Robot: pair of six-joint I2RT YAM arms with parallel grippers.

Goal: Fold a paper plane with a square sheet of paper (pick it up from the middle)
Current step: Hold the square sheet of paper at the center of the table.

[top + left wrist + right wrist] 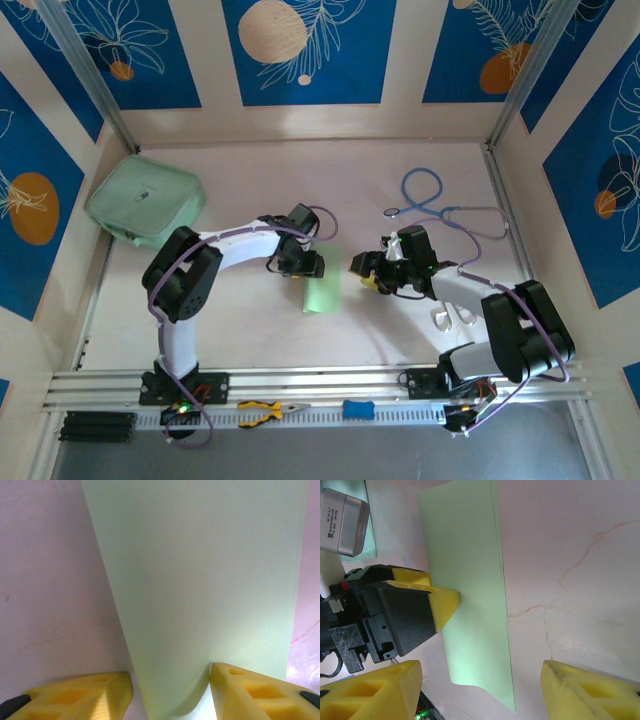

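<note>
Two arms are seen from above, meeting over the square sheet of paper (322, 293). It lies mid-table as a narrow folded strip. No nose or wings are formed, so most of the folding is judged to be outstanding. From the left wrist, the left gripper (171, 680) is shown half spread, with the sheet running between its fingers and no clamp evident. From the right wrist, the right gripper (482, 680) is seen spread wide and empty above the sheet's long edge.
</note>
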